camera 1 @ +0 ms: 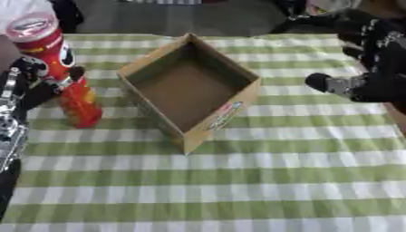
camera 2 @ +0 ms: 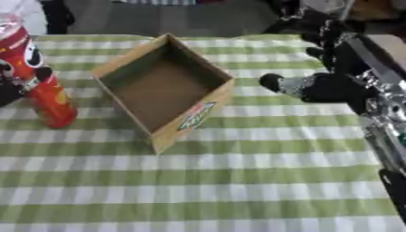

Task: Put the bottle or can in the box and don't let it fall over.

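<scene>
A tall red can (camera 1: 70,86) with a clear lid stands tilted at the table's left, left of the box, its lid end leaning away toward the far left. My left hand (camera 1: 33,74) comes in from the left edge and is shut on the can, with black fingers curled round its middle. Whether the can's base touches the cloth I cannot tell. The open cardboard box (camera 1: 239,71) sits in the middle, turned cornerwise, with nothing inside. My right hand (camera 2: 305,86) hovers open just right of the box, thumb pointing at the box wall, holding nothing.
A green and white checked cloth (camera 1: 238,181) covers the table, with wide room in front of the box. The table's far edge runs just behind the box. My right forearm (camera 2: 380,104) fills the right side.
</scene>
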Robot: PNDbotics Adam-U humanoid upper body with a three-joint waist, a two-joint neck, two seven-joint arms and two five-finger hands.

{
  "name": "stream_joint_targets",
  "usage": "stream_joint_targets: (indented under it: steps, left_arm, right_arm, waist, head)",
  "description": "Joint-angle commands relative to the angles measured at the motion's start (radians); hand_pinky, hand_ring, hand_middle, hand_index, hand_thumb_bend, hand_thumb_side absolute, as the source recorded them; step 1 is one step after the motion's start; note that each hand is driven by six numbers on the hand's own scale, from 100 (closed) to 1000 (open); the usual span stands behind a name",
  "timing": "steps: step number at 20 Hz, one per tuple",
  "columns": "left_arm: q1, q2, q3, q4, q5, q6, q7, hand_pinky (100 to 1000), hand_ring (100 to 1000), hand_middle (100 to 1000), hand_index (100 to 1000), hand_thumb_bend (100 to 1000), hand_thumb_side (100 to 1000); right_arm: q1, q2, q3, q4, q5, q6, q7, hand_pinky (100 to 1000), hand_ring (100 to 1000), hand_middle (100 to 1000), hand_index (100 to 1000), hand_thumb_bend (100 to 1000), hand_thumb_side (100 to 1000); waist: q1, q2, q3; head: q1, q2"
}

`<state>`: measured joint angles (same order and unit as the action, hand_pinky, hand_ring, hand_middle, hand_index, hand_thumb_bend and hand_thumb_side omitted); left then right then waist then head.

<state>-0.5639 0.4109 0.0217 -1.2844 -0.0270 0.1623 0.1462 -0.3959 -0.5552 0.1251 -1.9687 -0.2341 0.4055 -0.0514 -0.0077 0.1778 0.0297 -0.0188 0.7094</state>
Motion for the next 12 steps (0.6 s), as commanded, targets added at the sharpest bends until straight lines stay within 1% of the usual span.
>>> stream_joint_targets:
  steps: [1,2,3,4,7,9,12]
  left_arm:
    - [-0.021,0.012,0.011,-0.004,-0.013,-0.002,0.032,1000,858,785,787,801,328]
    - [-0.021,0.010,0.011,-0.002,-0.013,-0.003,0.041,1000,855,781,770,796,322]
    - [-0.021,0.009,0.011,0.000,-0.012,-0.004,0.049,1000,847,771,730,765,294]
    - [-0.021,0.007,0.011,0.001,-0.009,-0.005,0.058,1000,844,767,719,754,283]
    - [-0.021,0.002,0.013,0.002,0.011,-0.006,0.088,1000,826,739,632,663,246]
    - [-0.022,0.000,0.014,0.001,0.032,-0.005,0.110,1000,819,728,610,620,246]
    - [-0.022,-0.002,0.012,-0.002,0.066,-0.002,0.138,1000,809,708,568,515,228]
  right_arm:
    - [-0.016,-0.010,-0.004,-0.010,-0.007,-0.001,0.003,1000,1000,933,1000,675,100]
    - [-0.016,-0.010,-0.004,-0.010,-0.007,-0.001,0.003,1000,1000,933,1000,675,100]
    - [-0.016,-0.010,-0.004,-0.009,-0.007,-0.001,0.003,1000,1000,933,1000,675,100]
    - [-0.015,-0.010,-0.003,-0.009,-0.007,-0.001,0.003,1000,1000,933,1000,675,100]
    - [-0.014,-0.008,-0.002,-0.007,-0.007,0.000,0.004,1000,1000,932,1000,676,100]
    - [-0.014,-0.008,-0.002,-0.006,-0.007,0.000,0.005,1000,1000,932,1000,676,100]
    - [-0.013,-0.008,-0.002,-0.005,-0.006,0.000,0.007,1000,1000,932,1000,677,100]
  waist:
    - [0.003,-0.009,-0.002]
    - [0.003,-0.009,-0.002]
    - [0.003,-0.009,-0.003]
    - [0.003,-0.009,-0.003]
    - [0.003,-0.009,-0.004]
    - [0.004,-0.009,-0.004]
    - [0.004,-0.010,-0.005]
  head:
    - [0.004,-0.010]
    - [0.004,-0.010]
    - [0.003,-0.009]
    - [0.003,-0.009]
    - [0.002,-0.009]
    - [0.002,-0.010]
    - [0.002,-0.011]
